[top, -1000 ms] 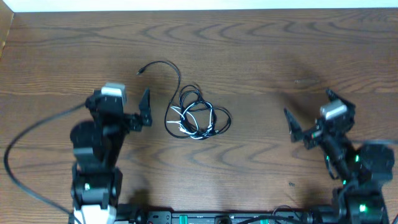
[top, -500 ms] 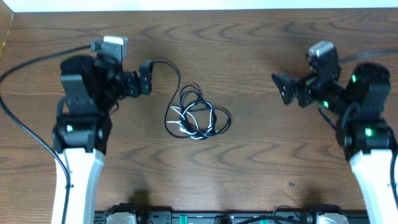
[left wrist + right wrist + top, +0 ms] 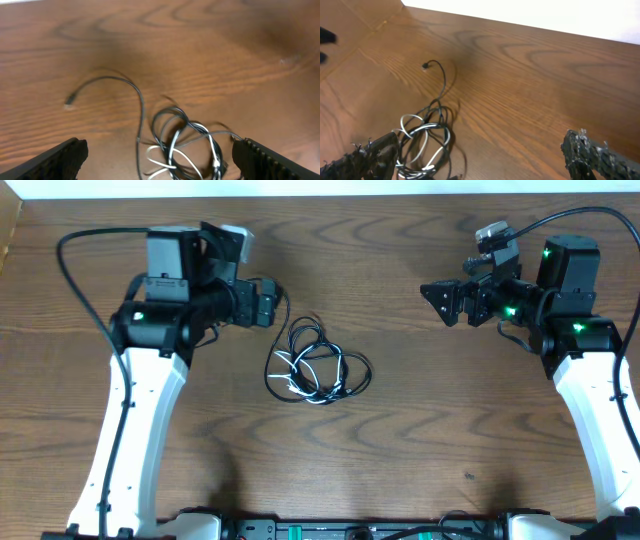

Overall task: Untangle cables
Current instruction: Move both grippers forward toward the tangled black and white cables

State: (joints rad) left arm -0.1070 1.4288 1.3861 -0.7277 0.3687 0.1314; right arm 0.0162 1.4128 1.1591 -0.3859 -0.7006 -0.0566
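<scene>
**Plainly a knot (image 3: 318, 365), and nothing gripped**

Left of the knot and a little above it in the overhead view, the left tool (image 3: 268, 302) hangs over the wooden surface (image 3: 400, 440). It points toward the knot, its fingers are spread wide, and it holds nothing. In its own wrist view one fingertip sits in each lower corner, with the knot low down between them and touched by neither.

From the knot's upper left side a single strand of the black cable (image 3: 140, 100) rises, arcs over to the left and ends in a small plug (image 3: 70, 105) lying flat, apart from the knot. In the overhead view that end runs under the left tool.

Within the knot the black cable makes several overlapping loops. The white cable (image 3: 315, 352) is threaded through them, mostly in the middle and lower left part.

Well to the right of the knot, the right tool (image 3: 440, 302) also faces it. Its fingers are wide apart and hold nothing.
</scene>
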